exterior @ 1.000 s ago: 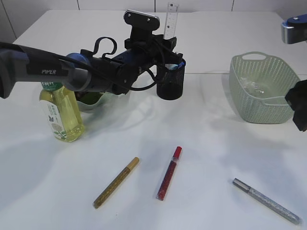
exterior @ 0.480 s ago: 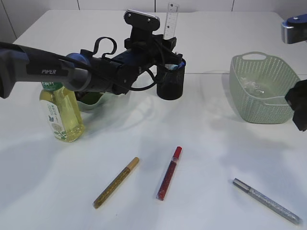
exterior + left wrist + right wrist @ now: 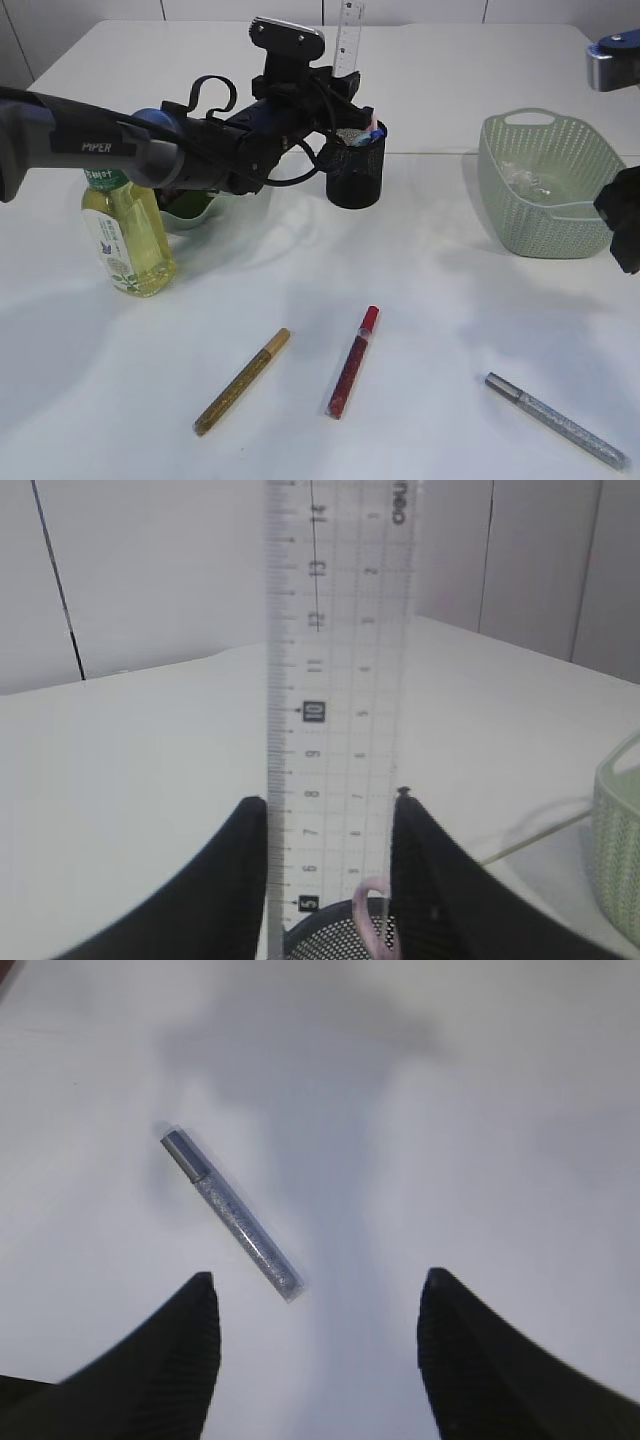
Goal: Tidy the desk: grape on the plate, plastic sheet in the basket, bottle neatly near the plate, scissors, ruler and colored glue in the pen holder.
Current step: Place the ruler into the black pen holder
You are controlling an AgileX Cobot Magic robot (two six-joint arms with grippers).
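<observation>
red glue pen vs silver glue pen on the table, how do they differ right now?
Colour: the red glue pen is red glitter with a red cap; the silver glue pen is silver-grey with a metallic cap.
Place: red lies mid-table in front; silver lies front right, below the open right gripper.
Lie: red runs nearly toward the pen holder, cap far; silver slants, cap to the upper left.
Both lie flat, untouched.

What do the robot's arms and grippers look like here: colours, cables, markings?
The left arm is dark grey-black, marked PIPER in white, with looping black cables. The left gripper and right gripper have matte black tapered fingers, the right one's ribbed inside.
</observation>
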